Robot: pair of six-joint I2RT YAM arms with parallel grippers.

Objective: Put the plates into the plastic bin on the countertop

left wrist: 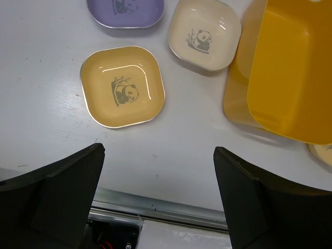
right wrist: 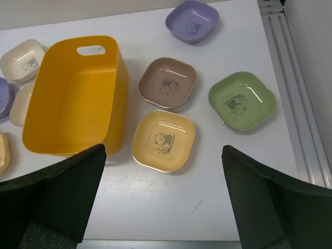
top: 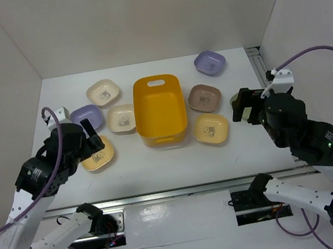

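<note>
A white desk (top: pixel 161 169), walled in white on three sides, carries an orange-yellow bin (top: pixel 160 110) at its middle. The plates (top: pixel 122 118) lie flat on the desk, four on each side of the bin. The left gripper (left wrist: pixel 158 155) hovers near a yellow plate (left wrist: pixel 123 86), jaws wide apart, holding nothing. The right gripper (right wrist: pixel 163 153) does likewise near a green plate (right wrist: pixel 241 100), beside the right-hand rail (right wrist: pixel 290 78). Bare desk runs along the near edge.

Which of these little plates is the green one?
The green plate lies farthest right, just right of the brown plate. It alone is green; the others are lavender, cream, yellow or brown.
</note>
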